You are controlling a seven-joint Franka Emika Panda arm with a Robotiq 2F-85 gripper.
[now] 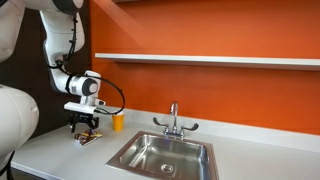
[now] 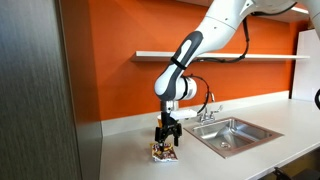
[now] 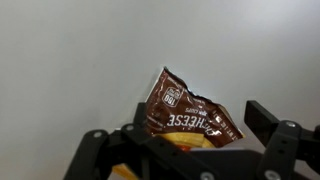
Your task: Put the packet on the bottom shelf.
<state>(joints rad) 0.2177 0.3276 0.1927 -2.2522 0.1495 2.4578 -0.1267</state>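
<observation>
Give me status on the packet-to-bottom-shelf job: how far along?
Done: the tool is down at the packet, with its fingers on either side of it in the wrist view. In hand: the grasp. The jaws look open and the packet lies on the counter. Left: close, lift, carry up to the bottom shelf, release.

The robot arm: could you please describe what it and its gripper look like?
The arm has smooth, rounded white segments with dark bands at the joints. The gripper is black, with angular black jaws in the wrist view. A thin black cable loops beside the wrist.
</observation>
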